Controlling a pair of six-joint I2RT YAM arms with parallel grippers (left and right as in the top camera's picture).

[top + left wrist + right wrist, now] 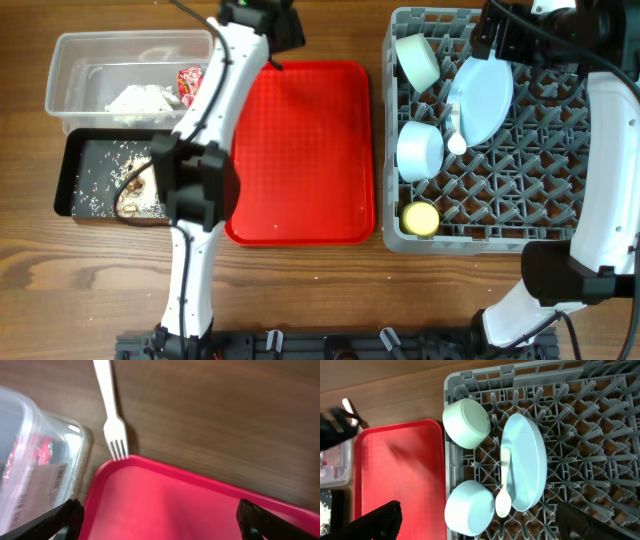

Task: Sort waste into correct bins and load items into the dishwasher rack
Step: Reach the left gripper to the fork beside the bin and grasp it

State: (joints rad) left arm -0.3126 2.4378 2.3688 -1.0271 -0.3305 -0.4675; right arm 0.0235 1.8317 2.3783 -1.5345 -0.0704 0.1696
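Fork (114,429) untouched, left gripper (160,512) wide apart, empty

We see the overhead view bright and evenly lit, with only soft shadows on the red tray (310,170) and a mild sheen on the desk (90,290). Our left wrist view is dimmer and smeared, the fork (114,425) and clear tub (30,460) soft; the right wrist view is crisp except a dark blur at its left edge

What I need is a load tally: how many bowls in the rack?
2. The far bowl sits in the rack's far-left corner; the near bowl is closer along the left side, beside the plate. The right arm hides part of the rack, so more could be there.
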